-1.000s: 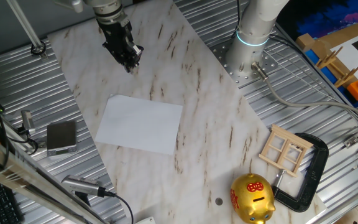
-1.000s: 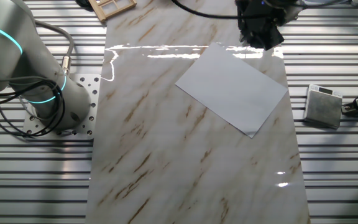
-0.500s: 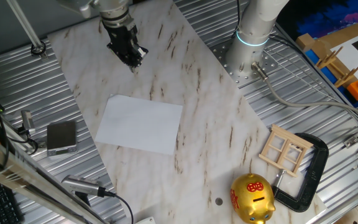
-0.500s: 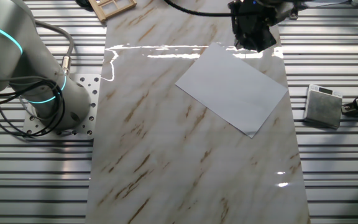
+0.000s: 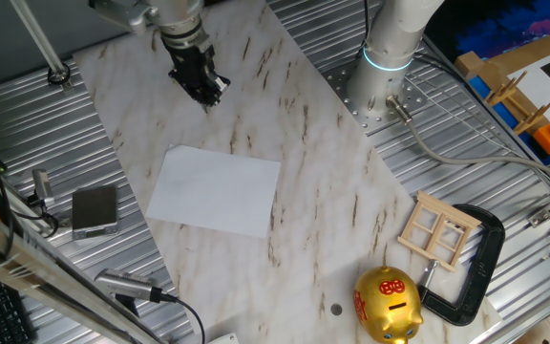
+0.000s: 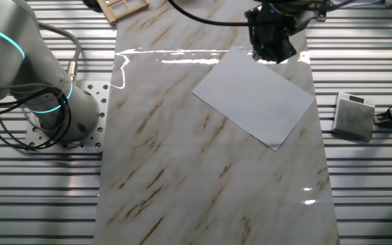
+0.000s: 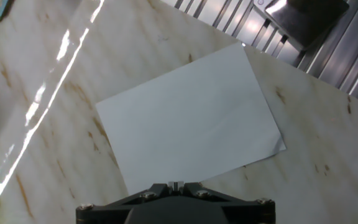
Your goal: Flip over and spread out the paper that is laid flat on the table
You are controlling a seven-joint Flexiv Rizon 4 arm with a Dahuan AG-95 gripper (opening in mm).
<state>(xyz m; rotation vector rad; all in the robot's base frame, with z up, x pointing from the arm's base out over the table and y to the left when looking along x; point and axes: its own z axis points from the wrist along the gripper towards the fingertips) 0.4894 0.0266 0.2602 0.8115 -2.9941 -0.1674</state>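
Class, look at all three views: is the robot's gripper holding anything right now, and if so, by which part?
Nothing is held. The gripper hangs above the table, away from the paper, which lies flat and untouched.

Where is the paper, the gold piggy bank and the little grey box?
paper (image 5: 216, 189), both fixed views, middle of the white sheet.
gold piggy bank (image 5: 388, 304), one fixed view, its round golden body.
grey box (image 5: 95, 209), both fixed views, its flat top.
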